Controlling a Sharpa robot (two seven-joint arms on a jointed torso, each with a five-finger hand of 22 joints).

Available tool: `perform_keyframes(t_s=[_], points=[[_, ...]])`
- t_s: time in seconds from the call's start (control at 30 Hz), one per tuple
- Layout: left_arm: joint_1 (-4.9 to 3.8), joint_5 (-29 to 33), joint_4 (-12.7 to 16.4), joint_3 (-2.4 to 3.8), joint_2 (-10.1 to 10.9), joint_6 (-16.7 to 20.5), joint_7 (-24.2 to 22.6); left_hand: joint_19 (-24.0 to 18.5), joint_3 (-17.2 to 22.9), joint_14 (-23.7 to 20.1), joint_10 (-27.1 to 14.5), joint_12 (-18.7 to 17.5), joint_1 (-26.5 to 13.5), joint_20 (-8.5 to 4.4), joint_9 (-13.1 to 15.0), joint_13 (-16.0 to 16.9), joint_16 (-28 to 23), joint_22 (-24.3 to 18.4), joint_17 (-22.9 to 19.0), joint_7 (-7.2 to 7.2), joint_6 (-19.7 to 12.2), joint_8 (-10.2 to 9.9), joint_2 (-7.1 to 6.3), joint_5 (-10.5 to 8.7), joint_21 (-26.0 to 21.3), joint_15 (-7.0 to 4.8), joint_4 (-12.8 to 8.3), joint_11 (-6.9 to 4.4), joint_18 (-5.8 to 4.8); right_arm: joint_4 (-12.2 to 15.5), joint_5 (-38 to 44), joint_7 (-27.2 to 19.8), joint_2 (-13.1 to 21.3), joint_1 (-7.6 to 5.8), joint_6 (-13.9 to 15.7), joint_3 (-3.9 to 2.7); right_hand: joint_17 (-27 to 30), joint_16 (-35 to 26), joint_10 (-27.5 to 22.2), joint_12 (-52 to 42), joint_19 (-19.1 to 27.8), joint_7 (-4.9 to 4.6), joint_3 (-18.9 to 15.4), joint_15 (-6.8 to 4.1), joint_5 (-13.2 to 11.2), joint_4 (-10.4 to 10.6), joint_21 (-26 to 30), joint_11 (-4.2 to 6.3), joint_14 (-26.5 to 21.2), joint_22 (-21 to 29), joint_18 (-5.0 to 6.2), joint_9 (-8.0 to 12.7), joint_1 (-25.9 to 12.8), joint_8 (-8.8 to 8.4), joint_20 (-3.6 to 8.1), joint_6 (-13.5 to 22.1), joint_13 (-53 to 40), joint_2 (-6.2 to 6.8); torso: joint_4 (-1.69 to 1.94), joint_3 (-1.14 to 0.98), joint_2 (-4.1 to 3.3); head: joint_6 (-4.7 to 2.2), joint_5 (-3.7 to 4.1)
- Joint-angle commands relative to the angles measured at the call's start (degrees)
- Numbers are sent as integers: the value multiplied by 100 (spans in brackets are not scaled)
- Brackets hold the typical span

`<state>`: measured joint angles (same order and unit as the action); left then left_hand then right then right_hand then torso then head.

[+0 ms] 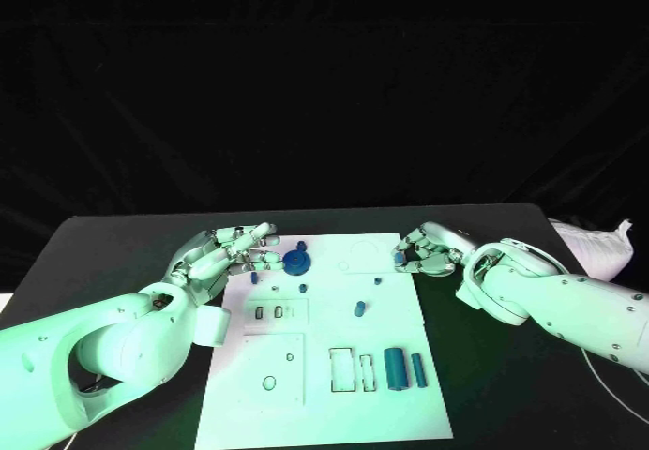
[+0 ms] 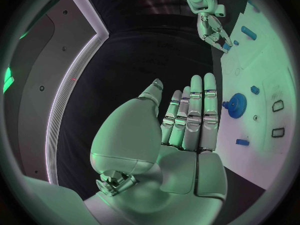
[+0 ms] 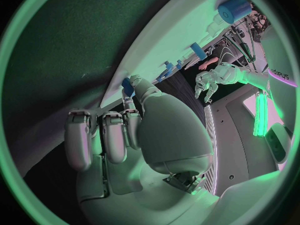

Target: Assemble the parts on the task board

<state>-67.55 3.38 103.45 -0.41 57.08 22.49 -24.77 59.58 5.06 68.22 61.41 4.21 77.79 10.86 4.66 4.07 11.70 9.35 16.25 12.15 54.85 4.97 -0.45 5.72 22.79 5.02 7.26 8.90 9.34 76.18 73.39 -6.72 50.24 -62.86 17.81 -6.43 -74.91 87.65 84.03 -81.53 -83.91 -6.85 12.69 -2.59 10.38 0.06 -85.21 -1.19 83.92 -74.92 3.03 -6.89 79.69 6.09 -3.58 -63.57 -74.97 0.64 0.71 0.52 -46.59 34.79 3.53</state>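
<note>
The white task board [image 1: 324,394] lies in the middle of the black table. A blue gear [image 1: 295,261] stands near its far left corner and appears again as the gear [image 2: 236,105] in the left wrist view. My left hand [image 1: 227,253] hovers just left of the gear with straight fingers [image 2: 190,117] and holds nothing. At the board's far right edge my right hand [image 1: 430,251] curls in and pinches a small blue part [image 3: 128,86] between thumb and a finger. That part [image 2: 226,47] also shows under the right hand [image 2: 212,27] in the left wrist view.
A thick blue cylinder [image 1: 395,367] and a thin blue pin [image 1: 419,369] lie near the board's right side, beside two rectangular cutouts [image 1: 342,367]. A small peg [image 1: 360,307] stands mid-board. A white cloth [image 1: 596,246] lies at the table's right edge.
</note>
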Motion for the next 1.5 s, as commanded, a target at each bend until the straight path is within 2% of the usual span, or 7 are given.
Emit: perform_keyframes(t_s=[0.03, 0.43, 0.6, 0.73, 1.07, 1.3, 1.5], points=[[-1, 3, 12, 2, 1, -115, -17, -2, -4, 9, 3, -22, 32, 26, -9, 7, -21, -5, 5, 19, -8, -25, 43, 13, 28, 20, -25, -3, 107, 46, -42, -16, -5, 7, 197, 1, -1066, 34, 165, -14, -189, 161, 41, -59, -40, -5, -35, 53, 515, -522, -96, -133, 22, 125, 51, -225, -927, -175, -2, -1, -1, 14, -19], [-1, 4, -75, 2, 29, -133, -30, -2, -3, 9, 1, -25, 28, 27, -10, 7, -25, -6, 10, 26, -11, -30, 48, 13, 28, 21, -26, 1, 107, 856, -165, 341, -51, -70, 440, -4, -1061, 29, 146, 41, -190, 175, 90, -82, -107, 1, -32, 71, 514, -520, -97, -173, -103, 137, 84, -199, -894, -190, 4, 16, 26, 16, -67], [-1, 16, -185, 2, 28, -142, -45, -2, -3, 9, 1, -25, 28, 27, -10, 7, -25, -6, 10, 26, -11, -30, 48, 13, 28, 21, -26, 1, 107, 1162, 64, 754, -285, -96, 434, 3, -1051, 25, 138, 58, -190, 171, 105, -83, -101, -6, -31, 70, 512, -519, -97, -176, -116, 126, 86, -175, -883, -193, 51, 42, 59, 51, -102], [-1, 22, -299, 2, 26, -160, -59, -2, -3, 9, 1, -25, 28, 27, -10, 7, -25, -6, 10, 26, -11, -30, 48, 13, 28, 21, -26, 1, 107, 1362, 410, 1209, -634, -105, 310, 67, -1032, 15, 119, 98, -189, 163, 126, -81, -108, -8, -29, 65, 507, -516, -96, -179, -137, 115, 88, -150, -857, -205, 102, 75, 92, 123, -205], [-1, 26, -466, 2, 30, -160, -92, -5, -2, 6, 8, -23, 28, 29, -10, 8, -31, -7, 15, 21, -7, -30, 51, 12, 28, 24, -31, 0, 106, 1389, 1254, 1967, -1378, -89, 31, 294, -1006, 1, 102, 133, -185, 157, 141, -77, -114, -25, -24, 59, 501, -507, -95, -184, -157, 104, 87, -128, -835, -190, 174, 125, 120, 240, -297], [-2, 26, -481, 2, 33, -157, -95, -5, -2, 6, 8, -23, 28, 29, -10, 8, -31, -7, 15, 21, -7, -30, 51, 12, 28, 24, -31, 0, 106, 1380, 1711, 2327, -1680, -43, -65, 381, -1002, -1, 99, 140, -183, 156, 143, -76, -125, -40, -20, 58, 500, -501, -94, -194, -179, 109, 86, -136, -832, -162, 152, 111, 116, 271, -376], [-2, 26, -474, 3, 20, -164, -91, -5, -2, 6, 8, -23, 28, 29, -10, 8, -31, -7, 15, 21, -7, -30, 51, 12, 28, 24, -31, 0, 106, 1378, 1890, 2489, -1777, -16, -272, 416, -1001, -3, 99, 145, -182, 157, 140, -75, -140, -37, -18, 58, 500, -498, -93, -203, -222, 114, 85, -144, -829, -142, 156, 105, 112, 284, -376]])
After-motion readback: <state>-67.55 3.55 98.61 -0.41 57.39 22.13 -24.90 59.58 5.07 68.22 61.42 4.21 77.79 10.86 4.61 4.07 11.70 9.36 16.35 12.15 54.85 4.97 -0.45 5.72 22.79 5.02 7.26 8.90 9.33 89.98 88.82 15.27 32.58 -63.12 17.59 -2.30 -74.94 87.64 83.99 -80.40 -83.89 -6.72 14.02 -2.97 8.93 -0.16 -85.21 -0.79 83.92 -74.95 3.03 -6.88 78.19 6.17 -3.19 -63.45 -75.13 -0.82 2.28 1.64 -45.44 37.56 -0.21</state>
